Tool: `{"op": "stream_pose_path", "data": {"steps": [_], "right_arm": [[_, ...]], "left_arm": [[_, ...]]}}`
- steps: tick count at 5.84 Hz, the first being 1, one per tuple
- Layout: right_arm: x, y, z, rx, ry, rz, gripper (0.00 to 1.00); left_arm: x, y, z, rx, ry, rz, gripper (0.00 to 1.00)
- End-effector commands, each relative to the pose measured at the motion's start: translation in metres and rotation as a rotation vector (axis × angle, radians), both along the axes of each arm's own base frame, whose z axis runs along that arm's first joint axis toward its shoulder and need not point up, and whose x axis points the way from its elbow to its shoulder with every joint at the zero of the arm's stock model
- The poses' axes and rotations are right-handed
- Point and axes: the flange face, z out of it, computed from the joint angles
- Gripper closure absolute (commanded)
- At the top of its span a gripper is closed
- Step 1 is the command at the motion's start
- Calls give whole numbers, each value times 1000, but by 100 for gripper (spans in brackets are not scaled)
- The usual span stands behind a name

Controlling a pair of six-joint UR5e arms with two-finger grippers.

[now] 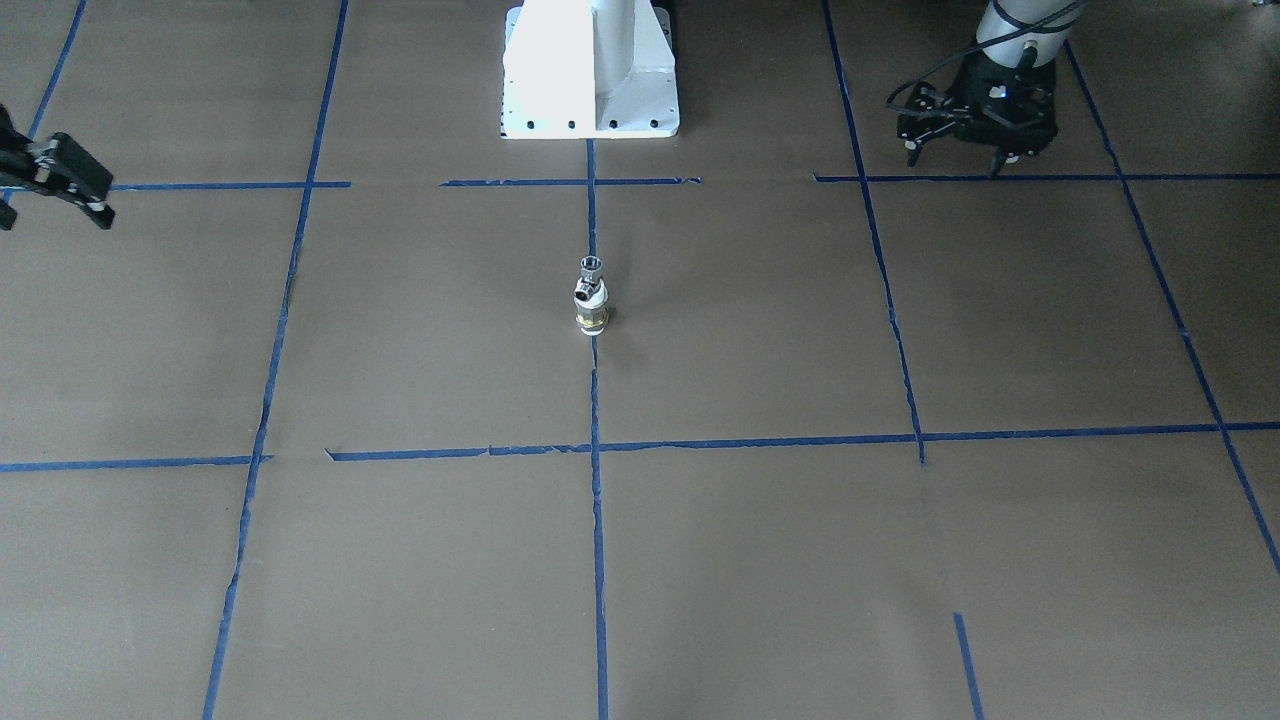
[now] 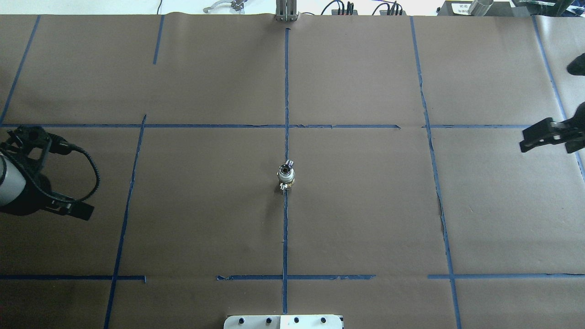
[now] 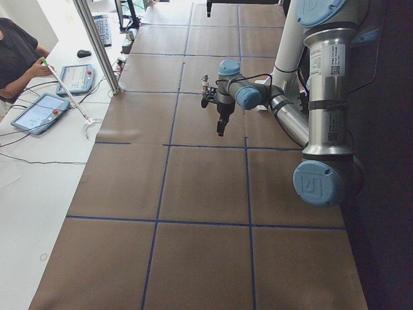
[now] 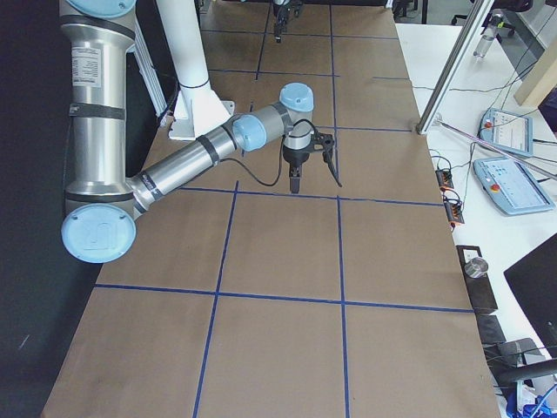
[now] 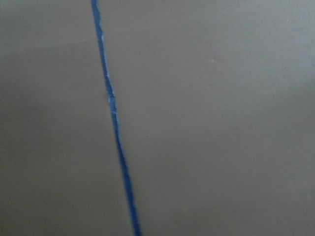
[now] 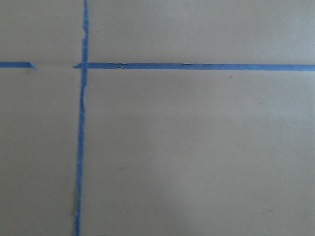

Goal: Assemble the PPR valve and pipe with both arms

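Note:
A small white-and-metal valve-and-pipe piece (image 1: 591,297) stands upright on the centre tape line, alone at mid-table; it also shows in the overhead view (image 2: 286,176). At this size I cannot tell valve from pipe. My left gripper (image 1: 955,158) hangs open and empty near my base, far to the piece's side, and shows in the overhead view (image 2: 55,173) and the left view (image 3: 221,119). My right gripper (image 1: 50,208) is open and empty over the table on the piece's other side, fingers spread in the right view (image 4: 315,178). Both wrist views show only brown paper and blue tape.
The white pedestal (image 1: 590,70) stands at the table's robot side. Blue tape lines (image 2: 286,91) grid the brown paper. A metal pole (image 3: 97,45) stands at the far edge. Beside the table sit an operator (image 3: 16,55) and teach pendants (image 4: 513,161).

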Motion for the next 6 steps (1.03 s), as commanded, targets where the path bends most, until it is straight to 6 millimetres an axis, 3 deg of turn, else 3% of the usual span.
{"op": "stream_pose_path", "data": {"steps": [1,2,3,4,5,6], "right_arm": [[106,6,107,81,-28,-110,0],[120,23,149,88,-17,-181,0],[135,34,165,78,-15,-169,0],[144,39,180,82,-19,-182,0],[146,38,180,79,-15,-174,0],[145,33,174,83,-19,-163,0]], "left_arm": [[-73,-24,40,3,27,48,0],[-107,-45,88,0,27,83,0],[-167,-66,140,1,63,76,0],[-221,-73,196,3,148,79,0],[-252,-71,209,-36,166,0,0],[-260,-70,213,-79,147,-58,0]]}}
